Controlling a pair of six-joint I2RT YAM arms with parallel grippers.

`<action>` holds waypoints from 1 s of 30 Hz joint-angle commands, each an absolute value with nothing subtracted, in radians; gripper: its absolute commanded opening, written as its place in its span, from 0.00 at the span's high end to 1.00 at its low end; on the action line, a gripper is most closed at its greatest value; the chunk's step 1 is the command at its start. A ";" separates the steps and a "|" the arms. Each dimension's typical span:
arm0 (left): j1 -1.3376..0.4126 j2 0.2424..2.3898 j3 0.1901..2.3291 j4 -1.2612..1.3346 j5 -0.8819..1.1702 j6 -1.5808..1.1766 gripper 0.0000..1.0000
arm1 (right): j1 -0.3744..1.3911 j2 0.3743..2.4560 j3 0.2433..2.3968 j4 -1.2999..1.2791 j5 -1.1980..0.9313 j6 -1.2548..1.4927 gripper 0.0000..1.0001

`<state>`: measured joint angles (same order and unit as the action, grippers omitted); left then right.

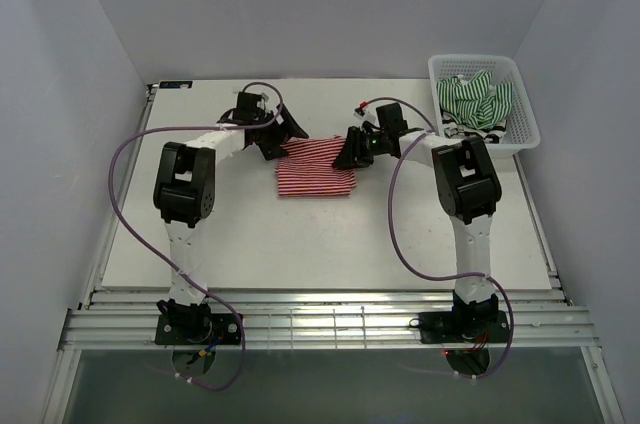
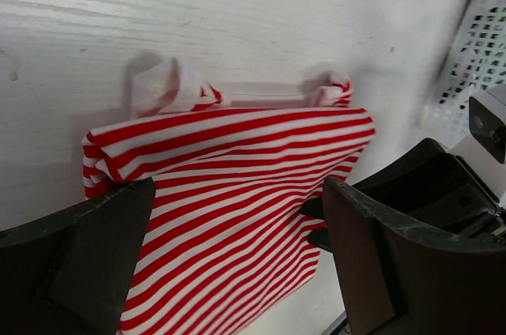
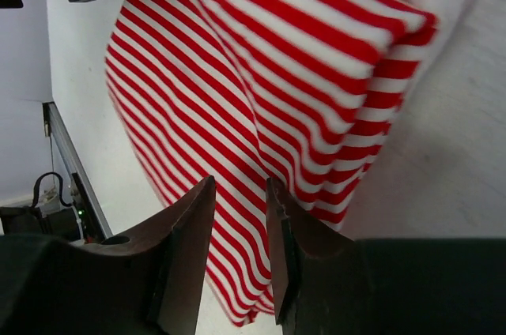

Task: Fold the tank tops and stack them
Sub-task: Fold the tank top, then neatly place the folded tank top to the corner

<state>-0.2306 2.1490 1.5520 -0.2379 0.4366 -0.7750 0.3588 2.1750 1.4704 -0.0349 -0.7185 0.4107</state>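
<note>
The red-and-white tank top point(image 1: 315, 169) lies folded into a rectangle at the middle of the table. My left gripper point(image 1: 290, 132) hovers at its far left corner, jaws wide open over the cloth point(image 2: 237, 161) and empty point(image 2: 237, 193). My right gripper point(image 1: 355, 149) is at the far right corner, jaws a narrow gap apart point(image 3: 241, 185) just above a folded edge of the cloth point(image 3: 261, 58). The green-and-white top point(image 1: 478, 96) and the black-and-white top point(image 1: 470, 129) lie crumpled in the basket.
The white lattice basket point(image 1: 480, 59) stands at the table's far right corner and shows at the right edge of the left wrist view point(image 2: 482, 43). White walls close in the left, right and back.
</note>
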 commanded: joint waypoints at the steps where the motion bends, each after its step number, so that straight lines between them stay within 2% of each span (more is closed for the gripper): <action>1: -0.227 2.163 1.597 -0.244 0.405 -0.770 0.02 | 0.334 2.224 1.529 -0.012 -0.742 0.413 0.62; 7: -0.222 2.206 1.627 -0.264 0.367 -0.759 0.02 | 0.301 2.275 1.548 -0.011 -0.759 0.414 0.64; 11: -0.221 2.218 1.678 -0.262 0.422 -0.746 0.02 | 0.299 2.250 1.555 -0.012 -0.787 0.411 0.64; 15: -0.225 2.181 1.729 -0.264 0.471 -0.707 0.02 | 0.299 2.154 1.563 -0.017 -0.811 0.402 0.64; 20: -0.235 2.035 1.671 -0.324 0.402 -0.652 0.02 | 0.299 1.996 1.508 -0.023 -0.796 0.380 0.61; 24: -0.235 1.919 1.548 -0.388 0.321 -0.620 0.02 | 0.299 1.867 1.405 -0.029 -0.758 0.357 0.53; 28: -0.236 1.838 1.418 -0.402 0.291 -0.612 0.02 | 0.299 1.746 1.287 -0.043 -0.695 0.330 0.32; 30: -0.236 1.829 1.385 -0.402 0.301 -0.600 0.02 | 0.299 1.678 1.250 -0.043 -0.686 0.318 0.30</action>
<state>-0.2314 1.8660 1.4384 -0.3695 0.3283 -0.6361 0.2989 1.7332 1.3060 -0.0319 -0.7227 0.3573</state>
